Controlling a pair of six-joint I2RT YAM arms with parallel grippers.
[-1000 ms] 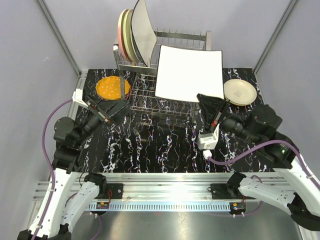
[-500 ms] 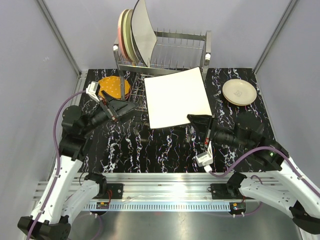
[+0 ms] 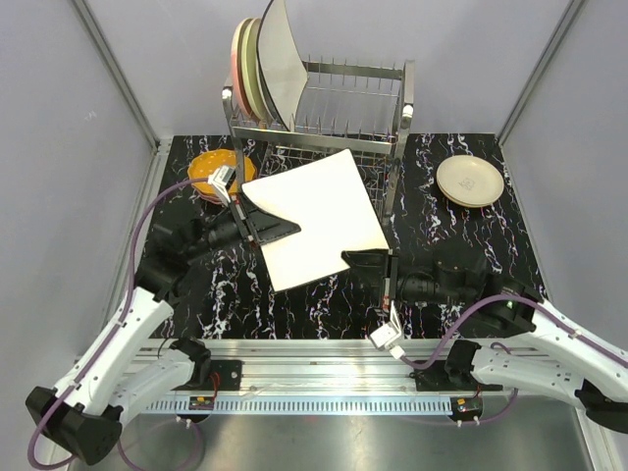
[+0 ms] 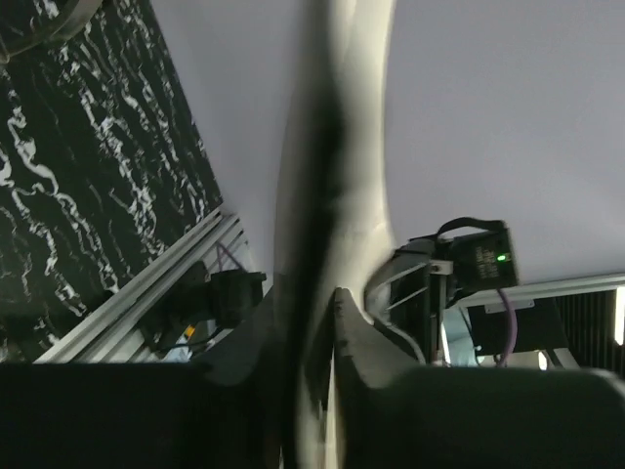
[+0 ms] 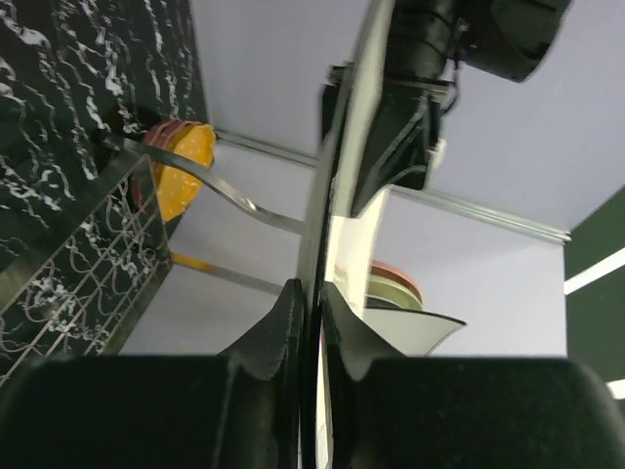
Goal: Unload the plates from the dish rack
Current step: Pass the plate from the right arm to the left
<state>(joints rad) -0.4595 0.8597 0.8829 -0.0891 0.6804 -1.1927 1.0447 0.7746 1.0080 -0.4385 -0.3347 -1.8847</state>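
Note:
The large cream square plate [image 3: 314,211] hangs tilted over the table in front of the dish rack [image 3: 339,108]. My left gripper [image 3: 273,230] is shut on its left edge, and the left wrist view shows the plate's rim [image 4: 332,147] pinched between the left gripper's [image 4: 312,298] fingers. Gripping the near right corner is my right gripper [image 3: 365,263], also shut; the right wrist view has that thin edge [image 5: 330,195] running up from the right gripper [image 5: 311,288]. Three more plates [image 3: 260,69] stand upright in the rack's upper tier at the left.
An orange plate [image 3: 209,169] lies on the black marbled table, left of the rack. A round cream plate [image 3: 470,181] lies at the right. The rack's lower wire tier [image 5: 78,264] is close behind the held plate. Grey walls enclose the table.
My right gripper has carried the square plate away from the rack, toward the front and left. My left gripper swung right from beside the orange plate and closed on the plate's left edge.

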